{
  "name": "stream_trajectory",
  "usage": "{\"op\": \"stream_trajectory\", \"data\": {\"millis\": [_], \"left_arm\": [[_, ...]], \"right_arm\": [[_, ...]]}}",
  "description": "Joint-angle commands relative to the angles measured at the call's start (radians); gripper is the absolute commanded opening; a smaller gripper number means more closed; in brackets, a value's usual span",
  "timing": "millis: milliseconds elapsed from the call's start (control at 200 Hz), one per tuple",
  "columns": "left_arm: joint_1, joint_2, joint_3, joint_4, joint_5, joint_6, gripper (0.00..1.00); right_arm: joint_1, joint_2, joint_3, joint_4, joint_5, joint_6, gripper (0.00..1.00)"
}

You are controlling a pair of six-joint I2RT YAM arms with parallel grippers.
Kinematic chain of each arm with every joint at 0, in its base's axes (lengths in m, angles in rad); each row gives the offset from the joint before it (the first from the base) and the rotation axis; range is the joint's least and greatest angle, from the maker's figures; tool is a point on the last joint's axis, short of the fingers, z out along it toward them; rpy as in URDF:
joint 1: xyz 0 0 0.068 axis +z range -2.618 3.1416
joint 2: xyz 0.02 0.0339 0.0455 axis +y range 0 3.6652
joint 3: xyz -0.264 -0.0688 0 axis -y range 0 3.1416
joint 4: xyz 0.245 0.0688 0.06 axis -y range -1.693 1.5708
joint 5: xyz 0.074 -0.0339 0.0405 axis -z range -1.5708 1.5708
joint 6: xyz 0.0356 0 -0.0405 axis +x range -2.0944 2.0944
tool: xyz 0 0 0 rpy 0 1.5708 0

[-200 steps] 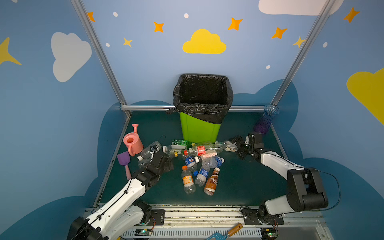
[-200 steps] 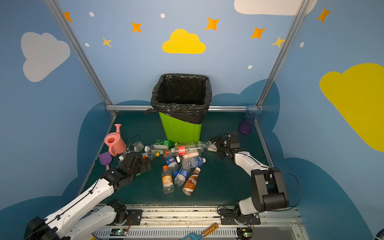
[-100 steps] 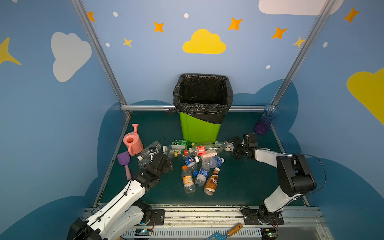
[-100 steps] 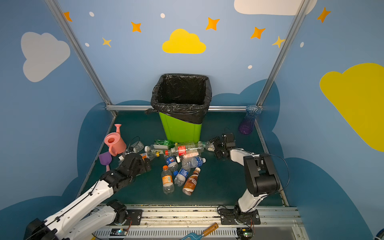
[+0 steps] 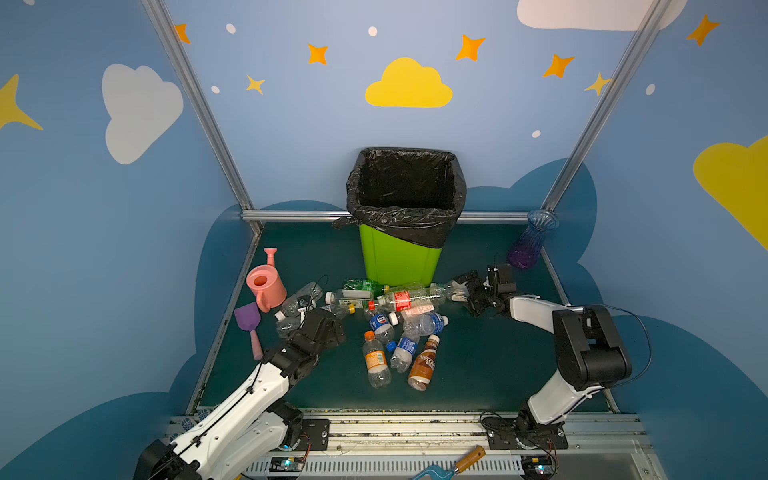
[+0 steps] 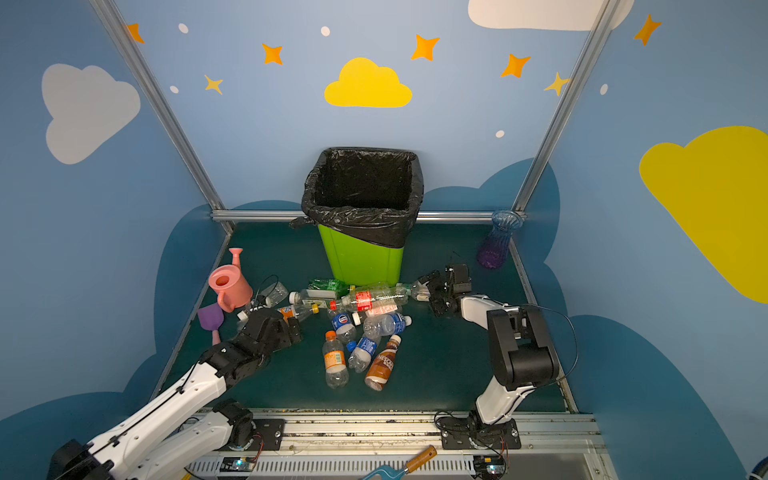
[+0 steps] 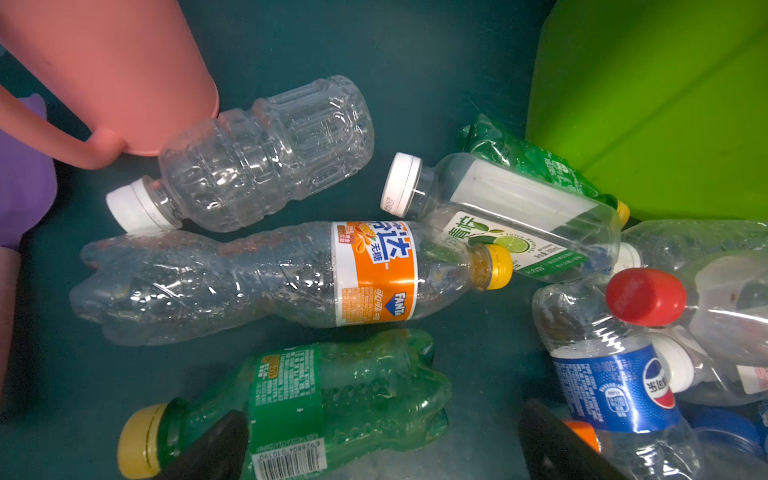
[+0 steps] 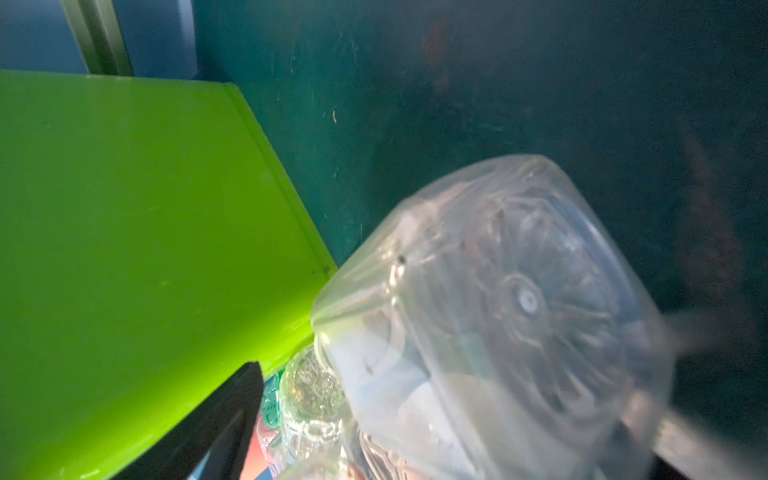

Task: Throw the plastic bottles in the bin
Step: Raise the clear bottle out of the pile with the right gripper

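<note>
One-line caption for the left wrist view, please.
Open left end effector above a yellow-capped green bottle, Fanta bottle beside it, among empties between the pink watering can and lime-green bin.

**Right wrist view:** clear bottle (image 8: 498,316) is smeared by blur and cropped at btm edge. Right gripper (image 8: 465,353): far finger (image 8: 706,332) is only a grey streak, so contact w/ bottle cannot be told.

**Left wrist view:** left gripper (image 7: 384,449) shows tips only. Watering can (image 7: 104,62), purple scoop (image 7: 20,187), bin (image 7: 665,104) and green bottle (image 7: 332,395) are all cropped by edges.

**Top views:** bin floor is lost in black liner (image 5: 405,183). Bottle pile (image 5: 386,328): most labels too small to read. Tool (image 5: 453,463) is cropped at btm edge.
</note>
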Motion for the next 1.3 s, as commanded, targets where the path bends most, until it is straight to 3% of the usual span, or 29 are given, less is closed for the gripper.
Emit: {"op": "stream_trajectory", "data": {"millis": [0,315,696,801,936,1151,1297], "left_arm": [[-0.002,-0.002,-0.002,0.002,-0.012,-0.012,1.0],[-0.002,-0.027,-0.024,0.007,-0.024,-0.016,1.0],[-0.002,-0.023,-0.036,0.013,-0.022,-0.025,1.0],[-0.002,-0.028,-0.035,0.013,-0.029,-0.022,1.0],[-0.002,-0.035,-0.039,0.01,-0.031,-0.027,1.0],[-0.002,-0.049,-0.052,0.013,-0.035,-0.03,1.0],[-0.002,-0.061,-0.053,0.004,-0.04,-0.03,1.0]], "right_arm": [[-0.011,0.025,0.03,0.012,0.022,0.022,0.97],[-0.073,0.064,0.086,-0.037,0.043,0.008,0.9],[-0.05,0.145,0.146,-0.076,0.012,0.008,0.81],[-0.047,0.163,0.201,-0.163,0.031,-0.055,0.79],[-0.051,0.157,0.216,-0.23,0.095,-0.099,0.61],[-0.086,0.12,0.188,-0.244,0.104,-0.127,0.59],[-0.116,0.071,0.175,-0.326,0.127,-0.221,0.59]]}}
